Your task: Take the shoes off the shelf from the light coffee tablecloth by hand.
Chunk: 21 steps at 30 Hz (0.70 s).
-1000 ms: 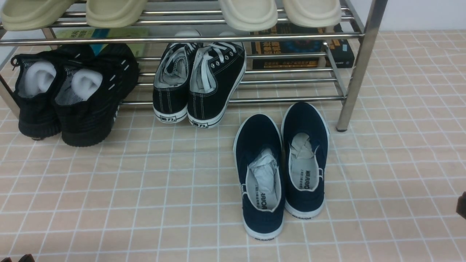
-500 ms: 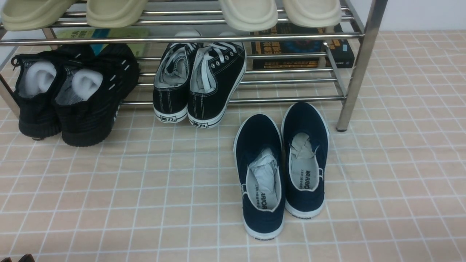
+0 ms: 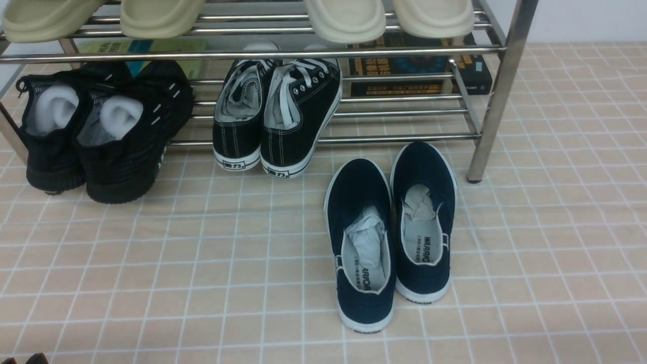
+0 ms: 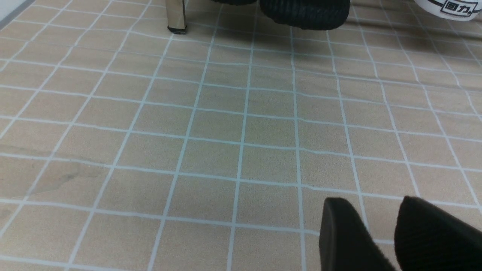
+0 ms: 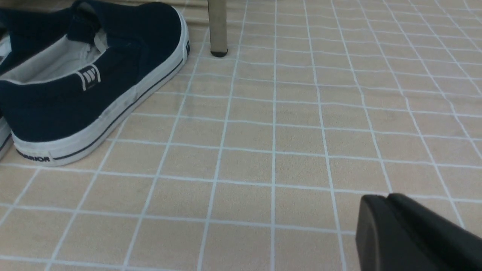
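Observation:
The navy blue slip-on shoes (image 3: 389,232) stand side by side on the light coffee tablecloth (image 3: 202,263), just in front of the steel shelf (image 3: 498,91), heels toward me, with crumpled paper inside. One shoe also shows in the right wrist view (image 5: 94,82) beside the shelf's post (image 5: 217,26). My right gripper (image 5: 382,197) is shut and empty, low over the cloth to the right of the shoes. My left gripper (image 4: 372,201) is open a little and empty, far left of the shoes; its tips (image 3: 30,359) peek in at the front view's bottom edge. No jointed hand is in view.
On the shelf's lower tier are black knit sneakers (image 3: 101,131) and black lace-up sneakers (image 3: 275,116), heels overhanging the cloth. Cream slippers (image 3: 343,17) sit on the upper tier. Books (image 3: 419,71) lie behind the shelf. A shelf post (image 4: 176,15) shows in the left wrist view.
A dark part of my right arm at the front view's right edge one second ago has left that view. The shoes have not moved.

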Motion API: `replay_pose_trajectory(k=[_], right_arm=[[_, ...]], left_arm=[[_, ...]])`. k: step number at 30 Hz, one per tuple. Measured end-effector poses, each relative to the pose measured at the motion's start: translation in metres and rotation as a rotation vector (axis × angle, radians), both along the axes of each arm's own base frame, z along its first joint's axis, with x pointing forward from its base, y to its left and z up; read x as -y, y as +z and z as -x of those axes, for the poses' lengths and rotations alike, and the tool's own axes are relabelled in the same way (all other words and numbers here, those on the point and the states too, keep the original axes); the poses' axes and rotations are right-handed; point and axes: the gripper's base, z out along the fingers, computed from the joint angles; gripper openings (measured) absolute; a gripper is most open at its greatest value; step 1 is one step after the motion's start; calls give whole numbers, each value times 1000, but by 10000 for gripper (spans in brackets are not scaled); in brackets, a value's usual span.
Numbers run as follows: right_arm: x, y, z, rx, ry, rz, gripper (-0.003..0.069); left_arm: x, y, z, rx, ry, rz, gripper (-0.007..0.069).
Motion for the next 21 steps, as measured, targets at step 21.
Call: replay_pose_trajectory(k=[21], right_arm=[[2,0,0,-11,-36,-54,56]], left_arm=[[0,0,0,0,0,0,240]])
